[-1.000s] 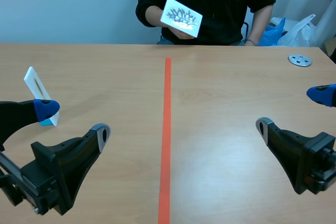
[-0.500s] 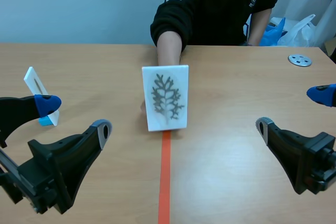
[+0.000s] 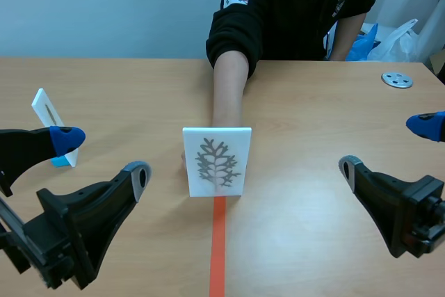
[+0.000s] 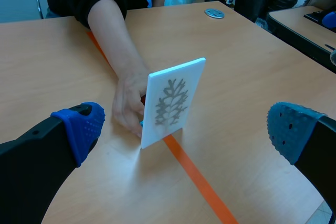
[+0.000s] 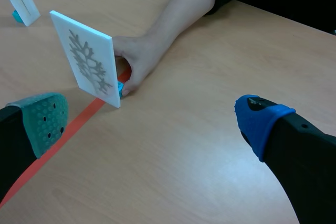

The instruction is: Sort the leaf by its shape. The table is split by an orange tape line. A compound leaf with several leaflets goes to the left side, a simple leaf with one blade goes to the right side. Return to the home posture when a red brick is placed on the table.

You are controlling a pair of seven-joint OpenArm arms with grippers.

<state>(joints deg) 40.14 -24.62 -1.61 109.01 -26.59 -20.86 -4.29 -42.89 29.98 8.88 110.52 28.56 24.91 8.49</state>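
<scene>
white card (image 3: 216, 161) with a branching leaf print stands upright on the orange line (image 3: 217, 241), a person's hand (image 4: 127, 103) gripping it; left gripper (image 3: 103, 156) and right gripper (image 3: 386, 146) spread apart, empty.

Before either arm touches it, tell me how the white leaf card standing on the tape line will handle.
The leaf card looks like a flat, stiff panel with straight edges, so it probably won't flex. Tall, thin and upright on a small blue foot, it likely tips if pushed high.
</scene>
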